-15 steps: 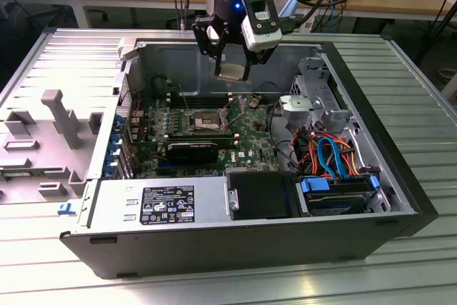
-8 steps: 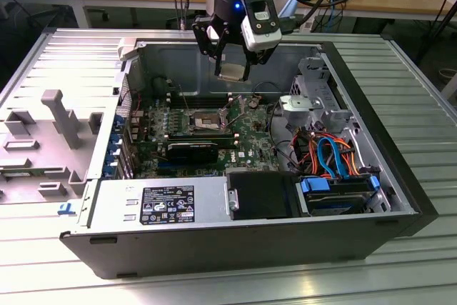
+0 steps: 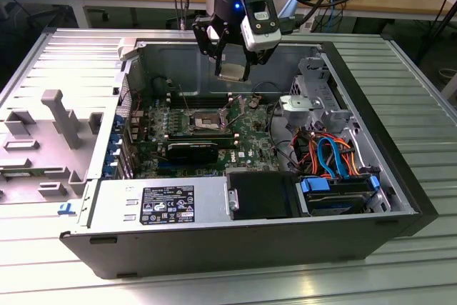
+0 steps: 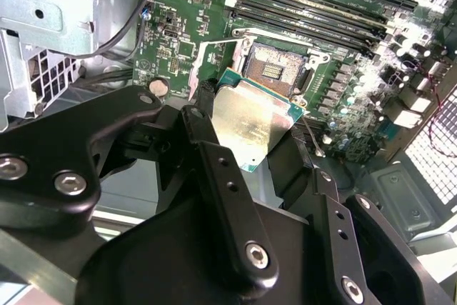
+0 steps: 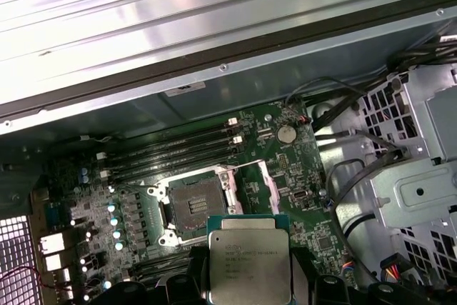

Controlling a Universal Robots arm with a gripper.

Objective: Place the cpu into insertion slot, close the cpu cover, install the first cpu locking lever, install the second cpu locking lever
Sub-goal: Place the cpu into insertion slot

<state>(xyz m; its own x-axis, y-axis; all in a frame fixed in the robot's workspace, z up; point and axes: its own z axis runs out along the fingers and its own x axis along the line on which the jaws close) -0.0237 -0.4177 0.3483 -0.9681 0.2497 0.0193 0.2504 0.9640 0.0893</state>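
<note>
exterior view: the gripper [image 3: 231, 73] is clamped on the cpu [image 3: 230, 71], well above the insertion slot [image 3: 205, 119].

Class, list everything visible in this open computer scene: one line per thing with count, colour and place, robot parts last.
table: 1, silver, ribbed, beneath everything.
computer case: 1, black and grey, lying open on the table.
circuit board: 1, green, inside the computer case.
socket: 1, dark with silver rim, on the circuit board, empty.
chip: 1, silver face, green edge, held above the circuit board.
power supply: 1, silver, in the computer case.
cables: several, blue and orange, at the case's end on the exterior view's right.
gripper: 1, black, shut on the chip.
</note>
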